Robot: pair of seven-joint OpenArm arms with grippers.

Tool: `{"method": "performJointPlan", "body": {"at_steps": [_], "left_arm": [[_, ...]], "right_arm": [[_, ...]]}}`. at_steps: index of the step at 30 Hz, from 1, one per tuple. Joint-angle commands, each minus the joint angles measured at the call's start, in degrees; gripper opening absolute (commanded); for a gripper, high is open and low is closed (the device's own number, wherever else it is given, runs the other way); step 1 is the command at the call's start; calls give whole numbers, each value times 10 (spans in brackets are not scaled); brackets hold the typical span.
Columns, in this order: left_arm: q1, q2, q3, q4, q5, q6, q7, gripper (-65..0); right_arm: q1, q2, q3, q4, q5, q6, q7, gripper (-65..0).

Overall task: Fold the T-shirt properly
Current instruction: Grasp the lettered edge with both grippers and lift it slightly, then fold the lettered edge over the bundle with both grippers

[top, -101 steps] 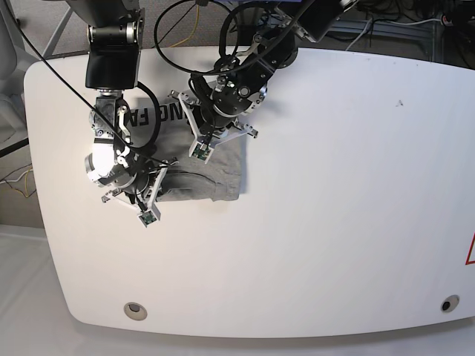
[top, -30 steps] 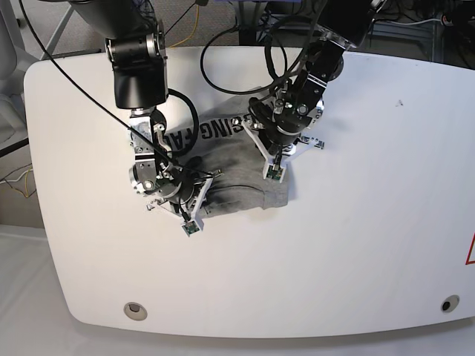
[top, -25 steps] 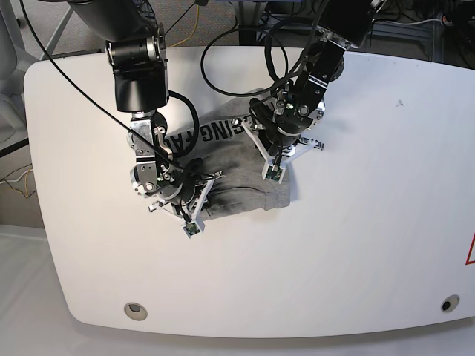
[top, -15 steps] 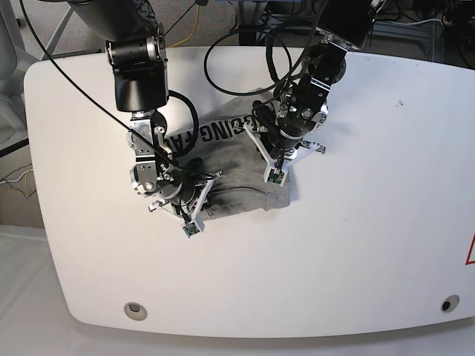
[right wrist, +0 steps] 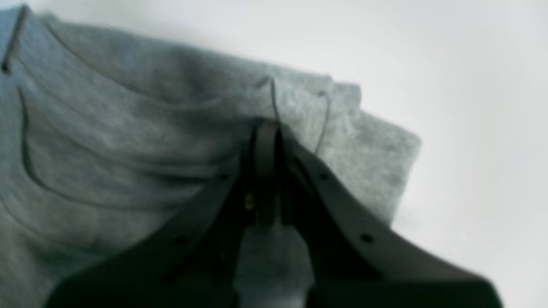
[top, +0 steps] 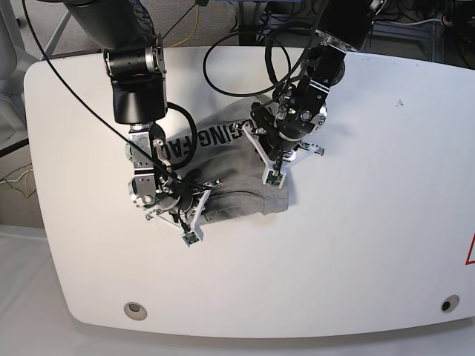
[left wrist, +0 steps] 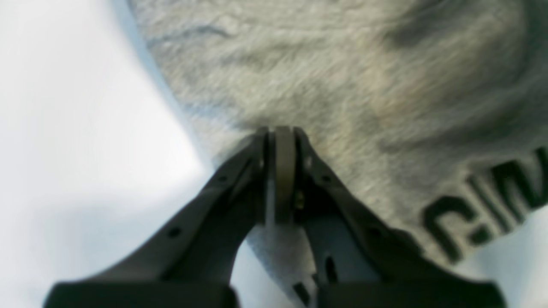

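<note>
Both jaws pinch the T-shirt (top: 230,167) on the white table (top: 371,208).

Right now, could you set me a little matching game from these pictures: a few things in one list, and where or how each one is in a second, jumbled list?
Things:
1. left tool
2. right tool
3. T-shirt
4. table

Descriptions:
A. white, bare over most of its surface
B. shut on the grey cloth near the black lettering
C. grey, folded between the two arms
D. shut on a plain grey folded edge, no lettering in its view

Pairs: 1-B, 2-D, 3-C, 4-A
</note>
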Motion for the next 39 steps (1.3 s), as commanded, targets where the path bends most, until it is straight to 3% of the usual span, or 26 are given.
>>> {"method": "performJointPlan", "body": {"at_steps": [1,11,16,23,39], "left_arm": [[-9,16,1,30,1,0,-7,-631],[13,33,27,67,1,0,0,-631],[30,57,34,82,1,0,0,-631],[51,70,61,85,1,0,0,-631],[57,69,72,86,2,0,-2,-631]], "right_arm": [[15,3,2,48,2,-1,1,-644],[-24,22,4,227,2,-1,-102,-644],[-57,41,4,310,4,-1,-139,-644],[-113,64,5,345,3,-1,-140,-644],[-175,62,43,329,4,3,-102,-644]]}}
